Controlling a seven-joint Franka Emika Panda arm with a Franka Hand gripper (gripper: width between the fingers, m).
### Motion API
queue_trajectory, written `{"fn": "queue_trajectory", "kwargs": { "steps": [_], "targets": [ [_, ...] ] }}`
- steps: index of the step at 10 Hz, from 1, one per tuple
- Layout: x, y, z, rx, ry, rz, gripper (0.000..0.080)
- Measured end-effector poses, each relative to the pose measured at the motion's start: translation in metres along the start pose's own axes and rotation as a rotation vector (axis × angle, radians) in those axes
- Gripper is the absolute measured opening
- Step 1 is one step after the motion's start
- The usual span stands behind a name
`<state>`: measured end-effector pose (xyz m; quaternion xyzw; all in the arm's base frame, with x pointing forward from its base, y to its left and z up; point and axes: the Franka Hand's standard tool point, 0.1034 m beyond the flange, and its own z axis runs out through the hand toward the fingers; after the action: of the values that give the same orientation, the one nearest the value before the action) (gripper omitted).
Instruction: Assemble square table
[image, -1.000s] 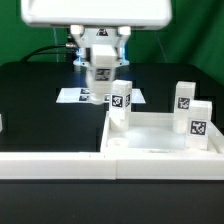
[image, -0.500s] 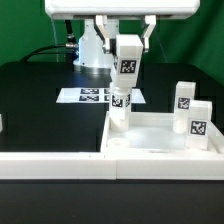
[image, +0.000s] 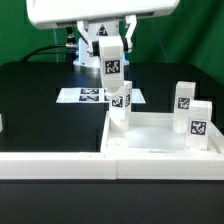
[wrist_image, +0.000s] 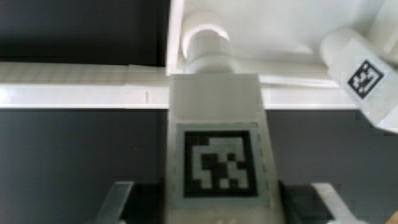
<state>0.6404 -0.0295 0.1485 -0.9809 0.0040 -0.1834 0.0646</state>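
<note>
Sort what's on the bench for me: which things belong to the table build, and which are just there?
Part of the build:
- tabletop
- fitted legs
- leg in the gripper

Just there:
- marker board
- long white rail

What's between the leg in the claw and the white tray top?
Exterior view: a second short white tagged plastic leg, upright in a corner of the square white plastic tray top, below the held leg.
</note>
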Motion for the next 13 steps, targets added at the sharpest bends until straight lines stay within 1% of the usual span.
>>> {"fn": "queue_trajectory", "kwargs": {
  "steps": [1, 2, 3, 4, 5, 6, 9, 10, 11, 12, 13],
  "targets": [
    [0.004, -0.001, 0.005, -0.026, 0.028, 0.098, 0.029],
    [0.009, -0.011, 0.01, -0.07, 0.05, 0.127, 0.029],
    [0.01, -0.016, 0.013, -0.101, 0.052, 0.131, 0.029],
    [0.011, -0.011, 0.013, -0.118, 0.055, 0.139, 0.029],
    [0.009, -0.011, 0.017, -0.135, 0.057, 0.165, 0.029],
    [0.006, -0.014, 0.022, -0.15, 0.05, 0.179, 0.029],
    [0.006, -0.013, 0.022, -0.153, 0.05, 0.174, 0.029],
    [0.009, -0.014, 0.022, -0.16, 0.084, 0.203, 0.029],
    [0.012, -0.028, 0.028, -0.183, 0.204, 0.233, 0.029],
    [0.006, -0.035, 0.034, -0.199, 0.222, 0.201, 0.029],
    [0.01, -0.035, 0.031, -0.206, 0.261, 0.194, 0.029]
  ]
}}
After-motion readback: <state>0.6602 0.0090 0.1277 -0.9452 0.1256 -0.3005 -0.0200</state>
